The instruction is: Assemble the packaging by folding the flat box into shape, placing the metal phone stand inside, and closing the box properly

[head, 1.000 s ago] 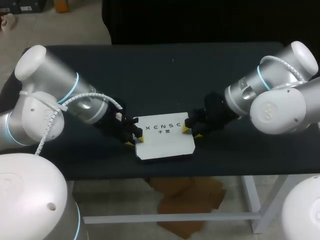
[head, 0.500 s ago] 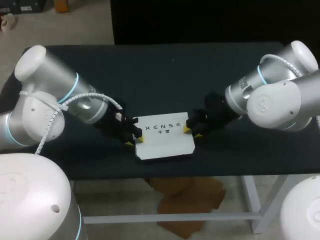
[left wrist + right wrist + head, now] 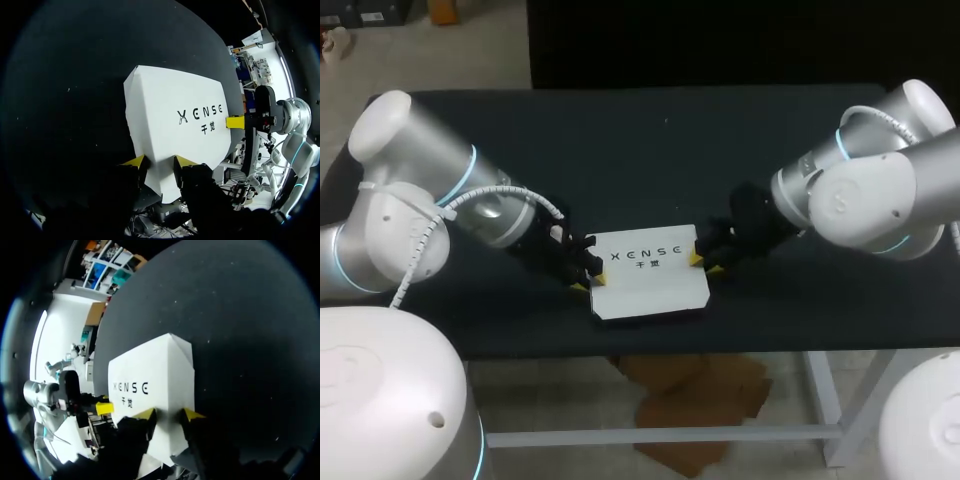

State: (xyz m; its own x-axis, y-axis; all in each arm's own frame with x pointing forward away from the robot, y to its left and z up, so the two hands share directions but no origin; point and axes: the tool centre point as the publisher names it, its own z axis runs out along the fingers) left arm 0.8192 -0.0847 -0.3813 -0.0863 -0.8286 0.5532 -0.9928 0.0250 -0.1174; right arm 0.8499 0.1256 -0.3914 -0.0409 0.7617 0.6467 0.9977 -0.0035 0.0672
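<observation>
Right arm (image 3: 865, 205) shifted — left claw (image 3: 160, 167), right claw (image 3: 167, 415) clamp dark-printed white box (image 3: 650, 285).

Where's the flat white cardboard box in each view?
Head view: flat white cardboard box in the middle of the dark table, near its front edge.
Left wrist view: between the left gripper's fingers, reaching ahead.
Right wrist view: between the right gripper's fingers, reaching ahead.
Shared landmark: black lettering on its top.

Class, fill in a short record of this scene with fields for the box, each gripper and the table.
Box: white, printed face up, lying near the table's front edge
Left gripper: shut on the box's left end
Right gripper: shut on the box's right end
Table: dark top
</observation>
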